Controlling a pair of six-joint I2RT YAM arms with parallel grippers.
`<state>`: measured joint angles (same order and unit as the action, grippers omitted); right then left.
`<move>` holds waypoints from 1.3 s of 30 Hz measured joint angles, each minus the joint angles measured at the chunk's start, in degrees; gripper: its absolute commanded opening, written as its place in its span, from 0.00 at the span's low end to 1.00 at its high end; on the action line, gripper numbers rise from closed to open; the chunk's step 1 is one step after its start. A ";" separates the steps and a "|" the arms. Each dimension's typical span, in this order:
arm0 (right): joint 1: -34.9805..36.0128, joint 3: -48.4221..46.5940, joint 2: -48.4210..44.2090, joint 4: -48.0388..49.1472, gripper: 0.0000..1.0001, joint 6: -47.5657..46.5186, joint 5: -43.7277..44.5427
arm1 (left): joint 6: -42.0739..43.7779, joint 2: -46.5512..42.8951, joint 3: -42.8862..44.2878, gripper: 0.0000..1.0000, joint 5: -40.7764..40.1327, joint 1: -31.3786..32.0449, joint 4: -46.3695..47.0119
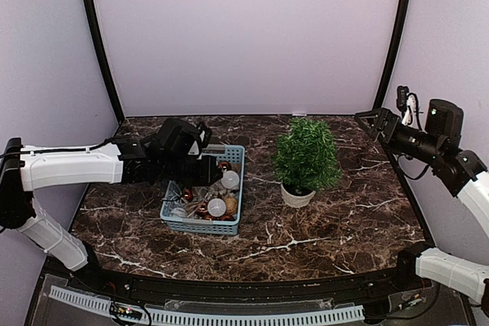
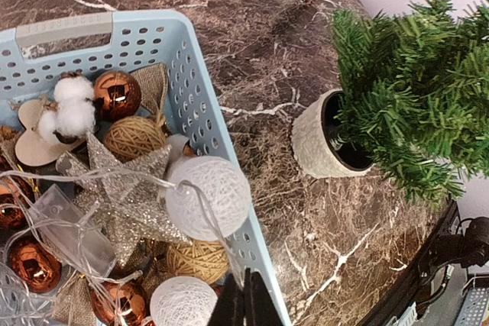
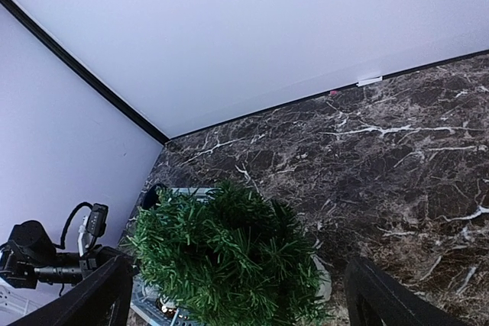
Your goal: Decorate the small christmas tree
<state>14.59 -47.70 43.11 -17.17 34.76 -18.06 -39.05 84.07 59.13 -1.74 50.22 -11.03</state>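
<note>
The small christmas tree (image 1: 306,154) stands upright in its white pot (image 1: 297,196) right of centre; it also shows in the left wrist view (image 2: 412,97) and the right wrist view (image 3: 225,265). A blue basket (image 1: 200,224) to its left holds ornaments. My left gripper (image 1: 214,169) hangs over the basket's right side, shut (image 2: 246,305) on the thin clear cord of a white string ball (image 2: 208,196), which is raised at the basket's rim (image 2: 191,74). My right gripper (image 1: 374,121) is open and empty (image 3: 244,303), high at the back right, above and behind the tree.
The basket holds copper baubles (image 2: 116,95), twine balls (image 2: 134,137), a glitter star (image 2: 126,192), cotton puffs (image 2: 74,104), another white ball (image 2: 183,301) and a clear light cord. Bare marble lies between the basket and the pot (image 2: 317,146). Purple walls enclose the table.
</note>
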 measured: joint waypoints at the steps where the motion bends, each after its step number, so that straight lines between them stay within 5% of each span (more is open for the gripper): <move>1: 0.02 -0.26 0.00 0.02 0.99 -0.11 -0.37 | 0.92 -0.74 0.15 0.00 -0.02 0.00 -0.35; 16: 9.05 -10.84 4.74 0.13 0.99 -4.74 -5.77 | 20.28 -5.64 16.41 0.00 7.19 0.00 -12.44; 39: 41.46 -32.46 31.63 -2.38 0.98 -16.74 0.11 | 30.12 -5.20 35.52 0.00 28.61 0.00 -20.74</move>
<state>56.05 -80.16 74.74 -19.55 18.02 -17.96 -8.93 78.87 94.65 26.87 50.22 -31.77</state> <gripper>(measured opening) 0.986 0.010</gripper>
